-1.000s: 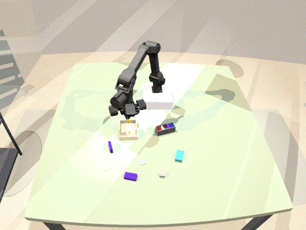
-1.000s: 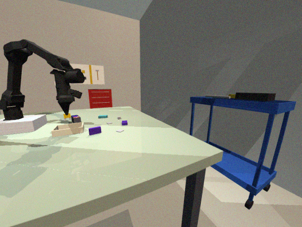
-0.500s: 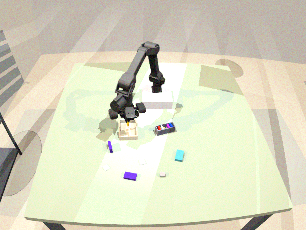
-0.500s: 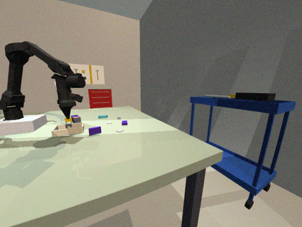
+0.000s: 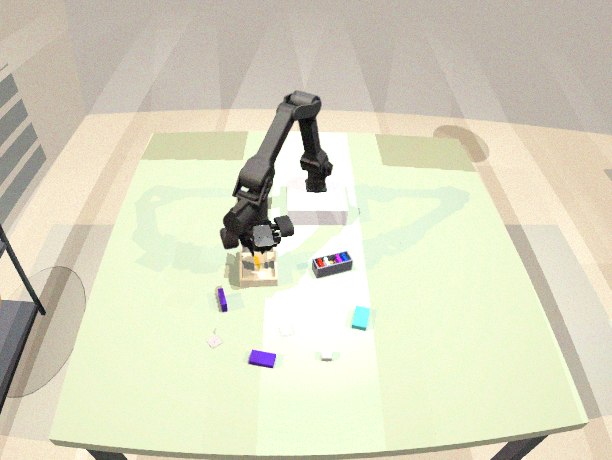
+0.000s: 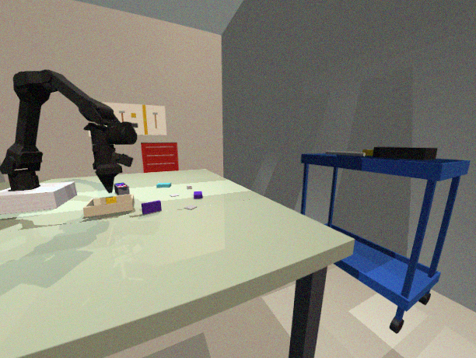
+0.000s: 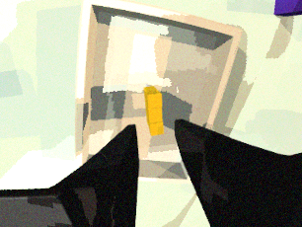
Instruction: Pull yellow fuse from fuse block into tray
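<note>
My gripper [image 5: 257, 252] [image 6: 110, 192] [image 7: 155, 129] is open above the tray [image 5: 258, 283] [image 6: 109, 210] [image 7: 224, 79], pointing down. The yellow fuse [image 5: 257, 262] [image 6: 111, 200] [image 7: 154, 111] is below the fingertips, inside the outline of the tray, with a gap to each finger in the wrist view. It looks upright; I cannot tell whether its lower end rests on the tray floor. The dark fuse block [image 5: 334, 269] [image 6: 123, 191] stands apart, to the right of the tray in the top view, holding red, white, magenta and blue fuses.
A purple block [image 5: 222, 300] [image 6: 151, 207] stands near the tray. Another purple block [image 5: 262, 359] [image 6: 197, 194], a cyan block [image 5: 361, 318] [image 6: 163, 185] and small pale pieces lie farther out. The arm's white base [image 5: 317, 216] is behind.
</note>
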`<state>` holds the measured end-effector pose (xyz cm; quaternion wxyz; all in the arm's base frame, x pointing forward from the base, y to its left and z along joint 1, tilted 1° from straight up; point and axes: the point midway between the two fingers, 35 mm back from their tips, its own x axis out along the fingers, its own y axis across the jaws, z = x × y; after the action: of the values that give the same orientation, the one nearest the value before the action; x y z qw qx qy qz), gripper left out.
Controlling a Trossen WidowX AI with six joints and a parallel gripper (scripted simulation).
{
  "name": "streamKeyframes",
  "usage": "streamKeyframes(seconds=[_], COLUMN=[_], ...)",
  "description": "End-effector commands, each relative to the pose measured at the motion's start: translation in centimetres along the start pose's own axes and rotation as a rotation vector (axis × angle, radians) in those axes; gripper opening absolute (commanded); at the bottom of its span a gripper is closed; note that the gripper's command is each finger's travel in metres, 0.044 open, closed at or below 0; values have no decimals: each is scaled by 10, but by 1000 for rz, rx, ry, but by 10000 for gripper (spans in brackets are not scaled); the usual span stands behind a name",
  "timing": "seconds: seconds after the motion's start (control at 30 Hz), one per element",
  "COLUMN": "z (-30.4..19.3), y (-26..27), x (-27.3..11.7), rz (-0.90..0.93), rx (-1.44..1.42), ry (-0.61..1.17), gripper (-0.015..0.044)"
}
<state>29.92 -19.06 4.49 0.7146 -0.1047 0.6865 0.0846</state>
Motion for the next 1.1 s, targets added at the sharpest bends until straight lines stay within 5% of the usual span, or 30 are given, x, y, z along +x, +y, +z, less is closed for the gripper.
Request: streamKeyframes(seconds=[0.0,0.2,0.33,1.07], z=[0,0,0,0], y=[0,0,1,0], x=[-1,-4,-38,-37], rz=[-1,-1,3,1], rx=[0,0,-3,0], ry=[-1,-1,-3,1], gripper=[184,330,330,330])
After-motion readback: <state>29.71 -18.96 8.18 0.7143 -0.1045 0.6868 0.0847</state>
